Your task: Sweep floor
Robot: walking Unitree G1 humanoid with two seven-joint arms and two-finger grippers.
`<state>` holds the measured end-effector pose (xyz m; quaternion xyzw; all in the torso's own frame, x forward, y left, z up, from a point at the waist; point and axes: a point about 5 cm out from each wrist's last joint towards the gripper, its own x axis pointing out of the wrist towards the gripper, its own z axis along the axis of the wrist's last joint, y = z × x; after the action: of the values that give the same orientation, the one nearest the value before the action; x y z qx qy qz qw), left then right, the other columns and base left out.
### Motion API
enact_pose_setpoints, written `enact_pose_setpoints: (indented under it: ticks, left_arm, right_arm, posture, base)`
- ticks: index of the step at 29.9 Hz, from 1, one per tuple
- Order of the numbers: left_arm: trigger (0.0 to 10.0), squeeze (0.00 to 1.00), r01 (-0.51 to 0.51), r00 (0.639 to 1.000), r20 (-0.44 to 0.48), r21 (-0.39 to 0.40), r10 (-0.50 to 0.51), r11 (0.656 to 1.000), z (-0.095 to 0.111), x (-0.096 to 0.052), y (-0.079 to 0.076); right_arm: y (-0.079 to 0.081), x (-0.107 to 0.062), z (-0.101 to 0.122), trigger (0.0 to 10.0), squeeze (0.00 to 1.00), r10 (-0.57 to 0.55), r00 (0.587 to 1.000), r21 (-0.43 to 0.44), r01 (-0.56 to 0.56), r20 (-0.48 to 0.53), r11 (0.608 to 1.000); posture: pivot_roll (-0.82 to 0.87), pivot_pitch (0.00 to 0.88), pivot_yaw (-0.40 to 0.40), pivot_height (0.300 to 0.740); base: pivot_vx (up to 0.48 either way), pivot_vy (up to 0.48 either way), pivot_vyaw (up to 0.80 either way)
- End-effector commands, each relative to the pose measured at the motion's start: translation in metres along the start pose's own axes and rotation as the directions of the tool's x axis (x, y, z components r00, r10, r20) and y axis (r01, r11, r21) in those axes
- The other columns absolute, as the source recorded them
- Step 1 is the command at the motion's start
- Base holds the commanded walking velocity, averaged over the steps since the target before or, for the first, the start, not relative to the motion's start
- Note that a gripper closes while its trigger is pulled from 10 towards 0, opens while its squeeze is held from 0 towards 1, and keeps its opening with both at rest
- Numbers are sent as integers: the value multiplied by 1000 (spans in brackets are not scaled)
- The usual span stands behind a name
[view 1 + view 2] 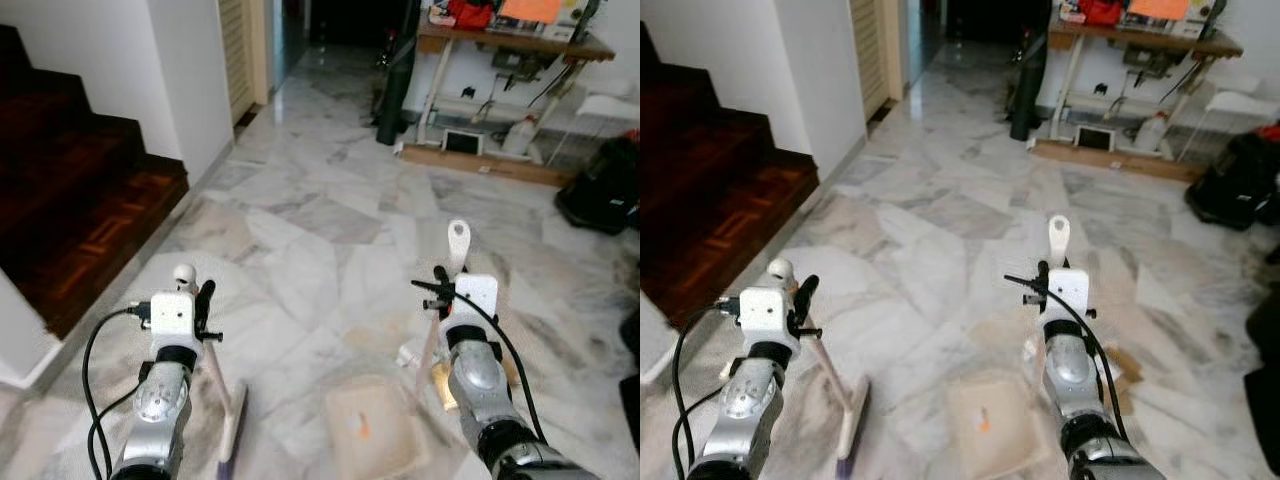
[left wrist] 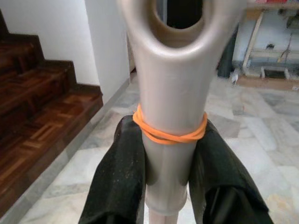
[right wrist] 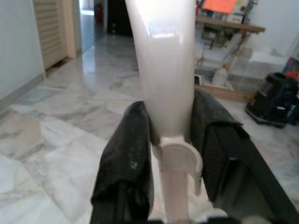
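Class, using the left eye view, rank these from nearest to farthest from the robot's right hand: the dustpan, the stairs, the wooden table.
1. Dustpan, on the floor just left of the right hand.
2. Stairs, far left.
3. Wooden table, far end, right.

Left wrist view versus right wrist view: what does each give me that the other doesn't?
Left wrist view alone: an orange rubber band wrapped around the grey looped-end broom handle, and dark wooden stairs. Right wrist view alone: the white plastic dustpan handle, plus a black bag on the floor. Both: two black fingers clamped on a handle, the white marble floor, and the wooden workbench behind.
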<state>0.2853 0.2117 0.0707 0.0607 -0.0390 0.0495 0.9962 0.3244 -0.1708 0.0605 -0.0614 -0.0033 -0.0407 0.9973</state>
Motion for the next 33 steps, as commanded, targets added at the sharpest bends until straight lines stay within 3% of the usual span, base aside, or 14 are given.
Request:
enact_pose_setpoints:
  ticks: [1,9,25,33]
  left_arm:
    - [10000,0,24,998,62,3,-24,1000,12,7,-7]
    - [10000,0,28,997,66,-2,-28,1000,13,7,-7]
    - [10000,0,33,997,65,-3,-32,999,13,8,-8]
    - [10000,0,33,998,59,-7,-33,999,13,8,-8]
  right_arm:
    - [-11,5,8,10000,0,-38,999,10,38,38,999]
    - [-10,5,8,10000,0,-43,998,10,42,36,999]
    - [-9,5,8,10000,0,-43,999,10,43,33,999]
    - [-9,4,7,10000,0,-43,999,10,43,28,999]
  posture:
    - [90,0,-49,740]
    - [87,0,-47,740]
    - [89,0,-47,740]
    - [89,0,-46,740]
  base:
    - [0,0,-800]
    - [0,0,-800]
    - [0,0,-50]
    - [0,0,-800]
